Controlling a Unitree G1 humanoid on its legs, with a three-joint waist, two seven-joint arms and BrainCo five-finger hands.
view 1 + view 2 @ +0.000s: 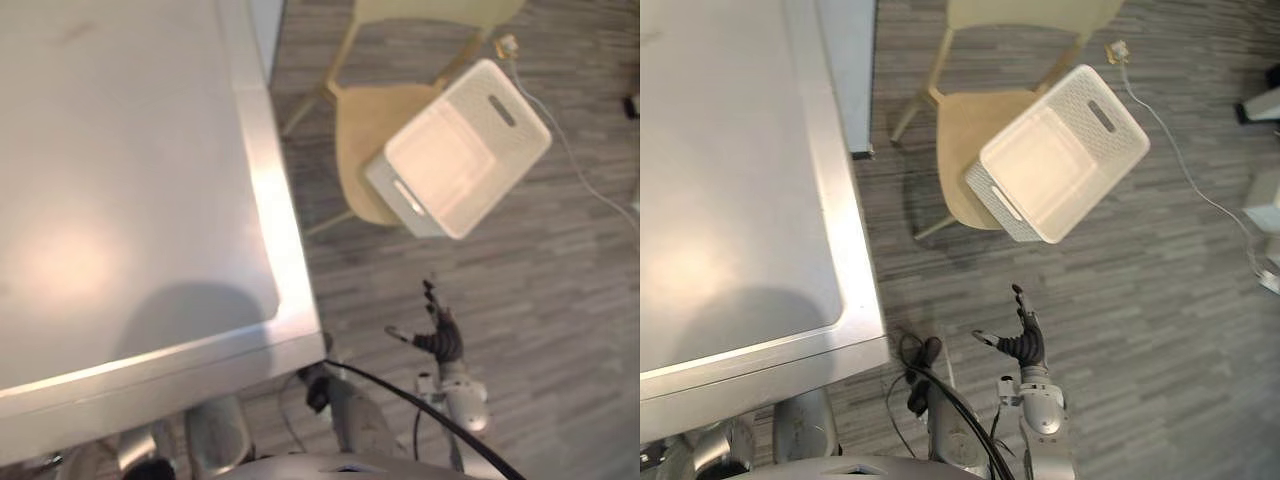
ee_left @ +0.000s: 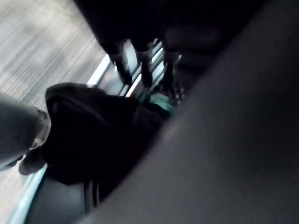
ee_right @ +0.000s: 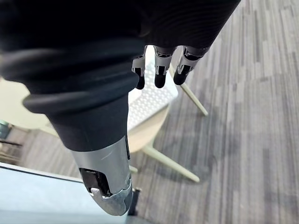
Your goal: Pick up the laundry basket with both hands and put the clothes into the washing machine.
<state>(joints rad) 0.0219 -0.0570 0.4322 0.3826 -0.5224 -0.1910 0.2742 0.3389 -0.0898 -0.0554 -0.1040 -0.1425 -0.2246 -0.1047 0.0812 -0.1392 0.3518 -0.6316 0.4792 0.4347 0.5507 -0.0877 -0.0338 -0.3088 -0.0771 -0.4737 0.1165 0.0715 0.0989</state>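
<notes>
Pale wooden chair (image 1: pixel 958 150) on grey plank floor (image 1: pixel 1160 330); white cable (image 1: pixel 1175 150) trails across floor right of chair.

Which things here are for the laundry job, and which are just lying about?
For the job: white laundry basket; right hand; big grey top, maybe the washing machine.
Just lying about: chair under the basket; white cable on the floor.

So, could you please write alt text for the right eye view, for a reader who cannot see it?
A white laundry basket, apparently empty, sits on the seat of a pale wooden chair. Nearer the robot, its right hand is open above the grey plank floor, not touching the basket; a large flat grey surface lies at left.
</notes>
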